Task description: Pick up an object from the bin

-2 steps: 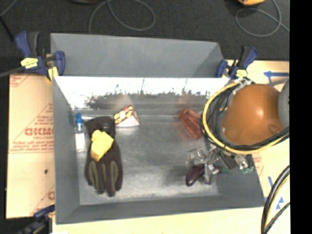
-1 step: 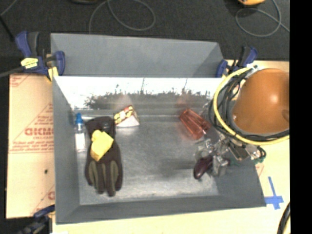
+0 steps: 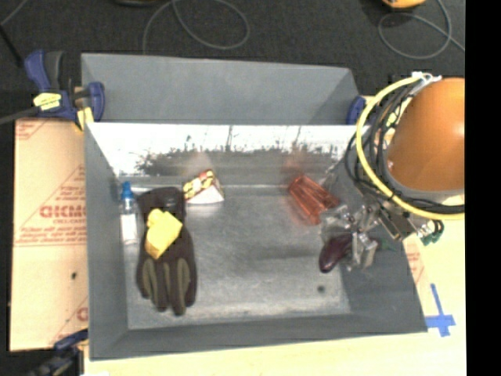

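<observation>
Purple lump (image 3: 335,254) lies near the bin's (image 3: 235,331) right wall, right against the gripper (image 3: 357,245), which is down at floor level. Whether the gripper is open or closed on it I cannot tell. Nothing looks lifted yet, so securing and raising it likely remain.

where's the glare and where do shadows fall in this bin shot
Camera view: a bright band of glare runs along the bin's back wall, with dark streaky reflections at its lower edge; a faint darker patch, likely shadow, lies on the floor between the glove and the gripper.
</observation>
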